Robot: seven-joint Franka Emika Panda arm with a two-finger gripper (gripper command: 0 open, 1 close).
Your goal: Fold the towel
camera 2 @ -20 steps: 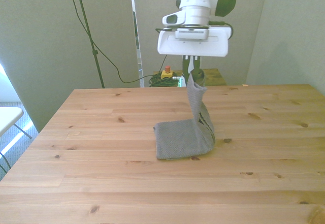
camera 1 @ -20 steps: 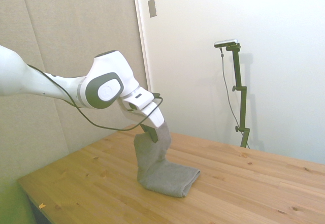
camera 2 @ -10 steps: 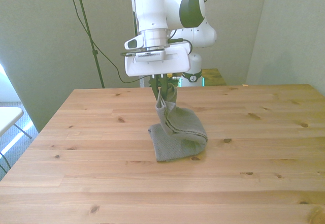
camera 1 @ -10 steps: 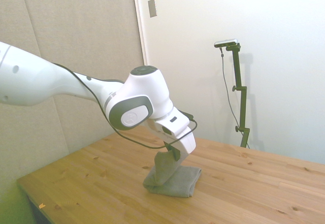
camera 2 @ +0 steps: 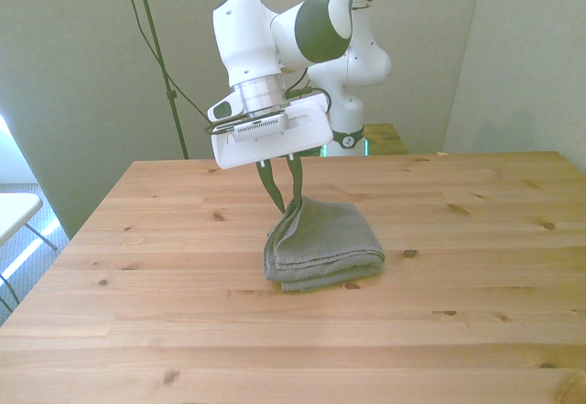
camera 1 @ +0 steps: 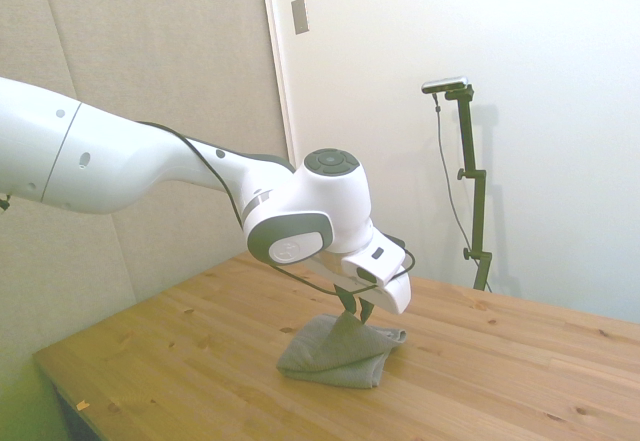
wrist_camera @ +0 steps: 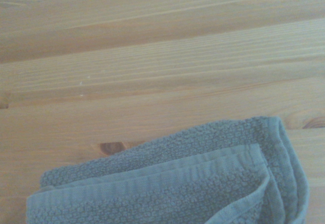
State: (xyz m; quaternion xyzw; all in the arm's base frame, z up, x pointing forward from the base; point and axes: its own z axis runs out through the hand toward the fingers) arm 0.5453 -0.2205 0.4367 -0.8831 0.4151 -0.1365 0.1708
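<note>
Since a second ago my arm swung down and toward the front view's left, dragging the raised end of the plain medium-gray soft cloth towel [camera 2: 323, 244] over itself; it stood tall off the table then, now it lies doubled in a low stack.

Left to right in the front view: bare planks of the light knotty wooden table [camera 2: 137, 267], then my two-finger pincer [camera 2: 283, 198] under the tilted white wrist plate, then the towel spreading out to the right of the fingertips.

Pincer state: the dark fingers [camera 2: 271, 190] are opening at a raised corner of cloth at the towel's far left edge, letting go of it as far as I can see. Side view agrees: pincer [camera 1: 356, 313] tips down at a small peak of towel [camera 1: 335, 349], rest of the cloth flat on the table [camera 1: 180, 361].

Towel sits near mid-table, layers stacked, thick rounded fold edges facing the camera in the front view.

Wrist view: folded towel corner [wrist_camera: 203, 183] with several hems stacked, wood table [wrist_camera: 152, 56] beyond it.
</note>
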